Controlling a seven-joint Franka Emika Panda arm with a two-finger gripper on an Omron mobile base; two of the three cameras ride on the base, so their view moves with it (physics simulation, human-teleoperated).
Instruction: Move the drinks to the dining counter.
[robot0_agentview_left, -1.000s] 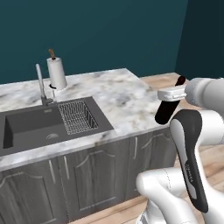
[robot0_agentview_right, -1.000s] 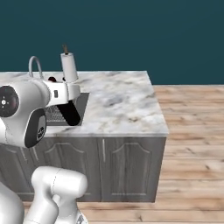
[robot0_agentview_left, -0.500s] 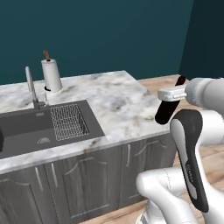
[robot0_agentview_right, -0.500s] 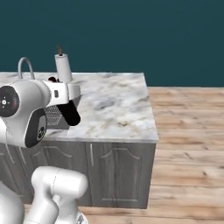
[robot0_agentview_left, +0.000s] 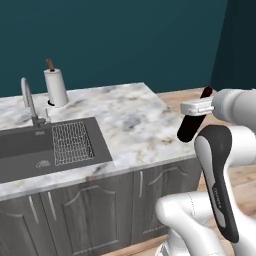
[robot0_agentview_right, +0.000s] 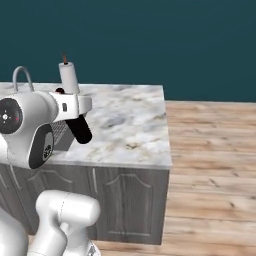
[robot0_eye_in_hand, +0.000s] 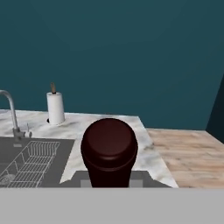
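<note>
Since a second ago the base has driven sideways along the cabinets, so the sink slides left in both base views; my grip on the bottle has not changed.

Left base view: dining counter (robot0_agentview_left: 135, 120), marble top, bare on its right half. Sink (robot0_agentview_left: 45, 150) with wire rack, faucet (robot0_agentview_left: 27, 100), paper-towel roll (robot0_agentview_left: 56, 87). My gripper (robot0_agentview_left: 196, 108) clamped on the dark bottle (robot0_agentview_left: 192, 125), held tilted in the air just off the counter's right end.

Right base view: same bottle (robot0_agentview_right: 77, 126) in my gripper (robot0_agentview_right: 75, 107), hanging short of the counter's near edge, not set down.

Hand view: bottle (robot0_eye_in_hand: 109, 148) seen end-on between my fingertips, counter and roll beyond.

Progress, as I judge it: bottle carried to the counter, placing left. No carton stands on the marble, so that drink looks undelivered.
</note>
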